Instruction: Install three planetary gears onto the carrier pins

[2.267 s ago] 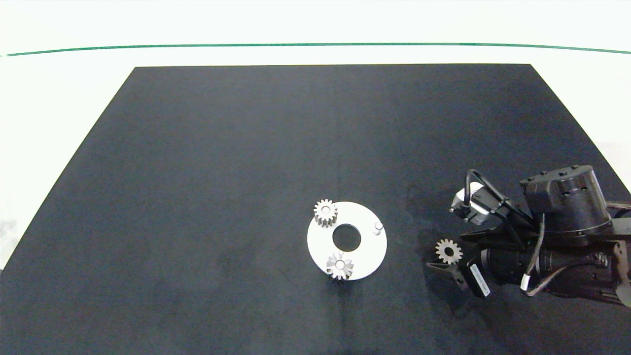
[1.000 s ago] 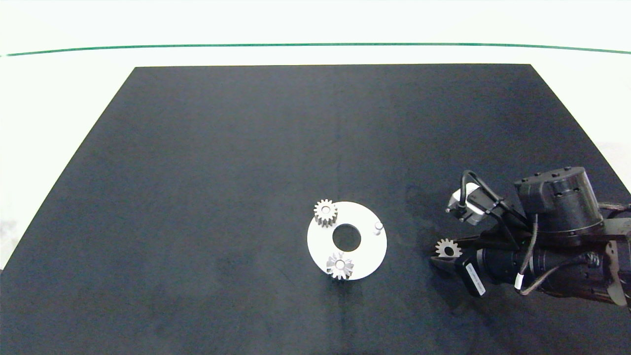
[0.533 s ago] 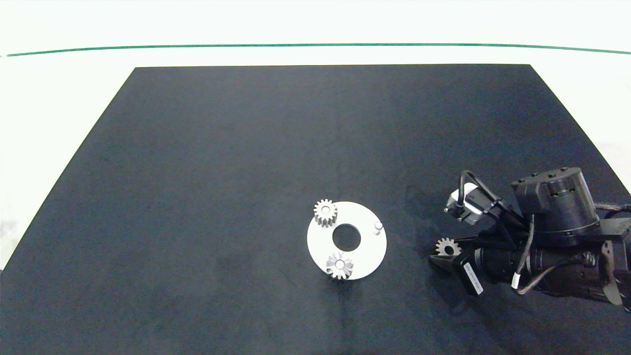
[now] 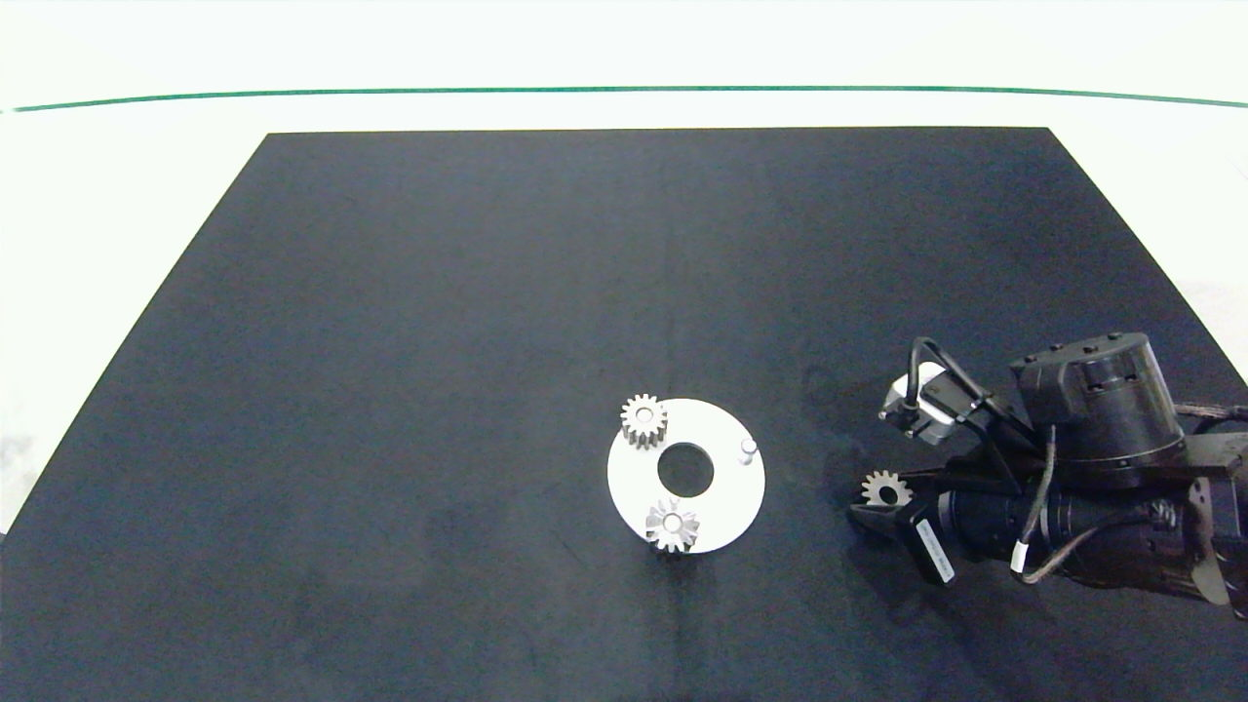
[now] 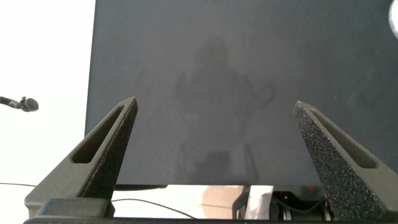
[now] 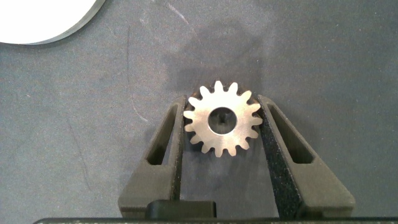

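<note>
Gripping a toothed silver gear (image 6: 222, 121), right gripper (image 6: 222, 127).

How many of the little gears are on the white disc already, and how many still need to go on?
Two gears already sit on the white disc. The third gear is pinched in the right gripper, off to the disc's right. It has yet to go onto the one bare pin. The left gripper waits open, off to the side.

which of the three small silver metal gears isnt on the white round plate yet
The small silver metal gear between the right gripper fingers, on the black mat right of the white round plate. The other two gears sit on the plate.
</note>
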